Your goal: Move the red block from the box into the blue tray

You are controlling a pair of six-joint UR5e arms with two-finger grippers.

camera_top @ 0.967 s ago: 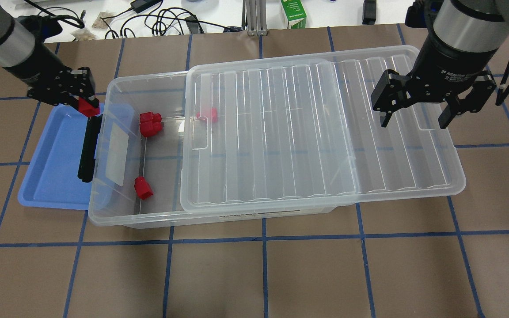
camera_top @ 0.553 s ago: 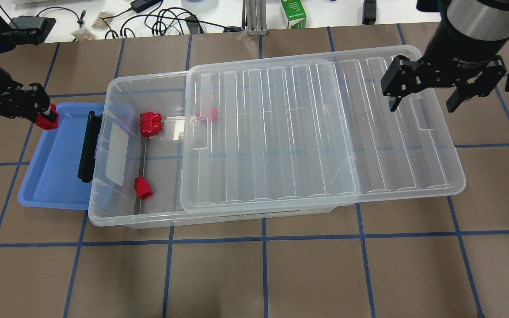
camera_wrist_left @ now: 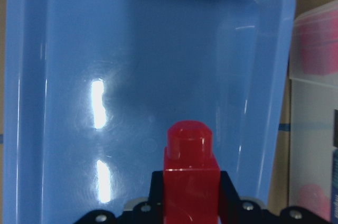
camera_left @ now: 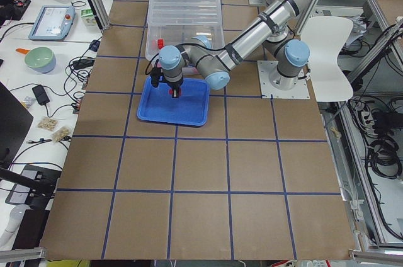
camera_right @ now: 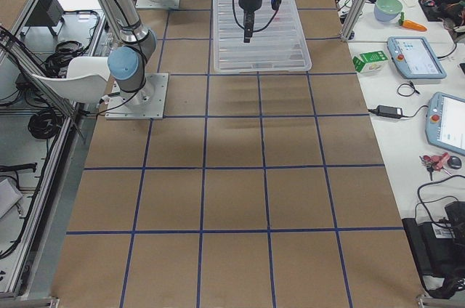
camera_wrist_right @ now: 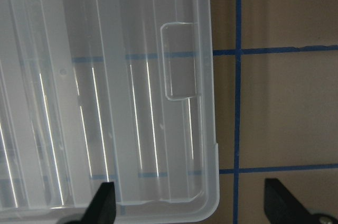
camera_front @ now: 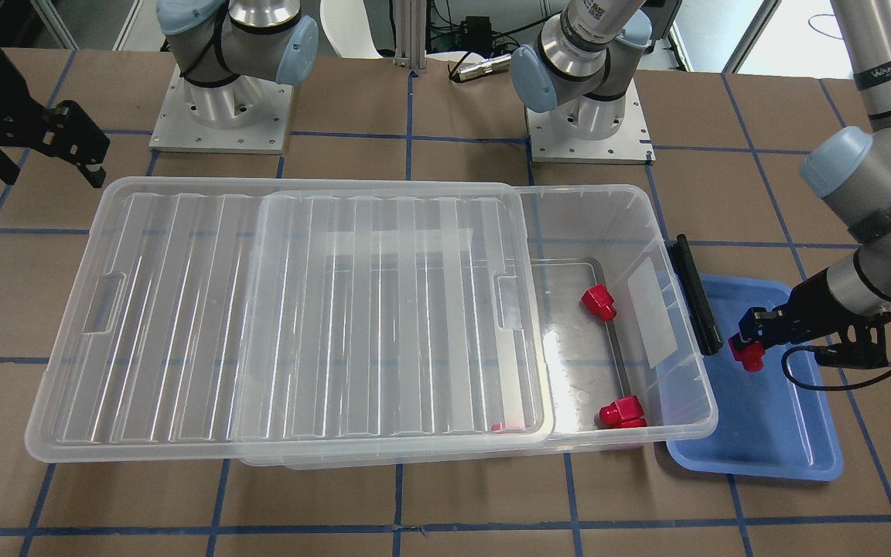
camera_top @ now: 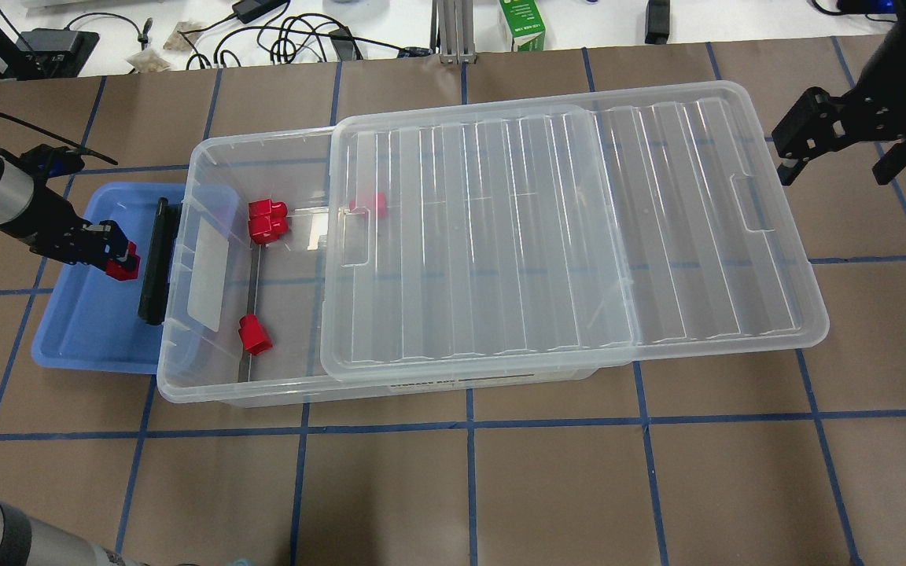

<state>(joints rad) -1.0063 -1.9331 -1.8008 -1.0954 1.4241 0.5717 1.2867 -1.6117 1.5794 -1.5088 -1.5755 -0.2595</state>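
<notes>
One red block [camera_wrist_left: 190, 171] in left gripper [camera_top: 117, 258] — above tray [camera_wrist_left: 68, 76].

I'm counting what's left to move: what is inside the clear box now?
Three red blocks lie in the box's uncovered end; a fourth block shows through the lid. The ribbed lid blurs the rest.

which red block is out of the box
The red block clamped in the left gripper, over the blue tray. The other blocks lie inside the box, one under the lid.
</notes>
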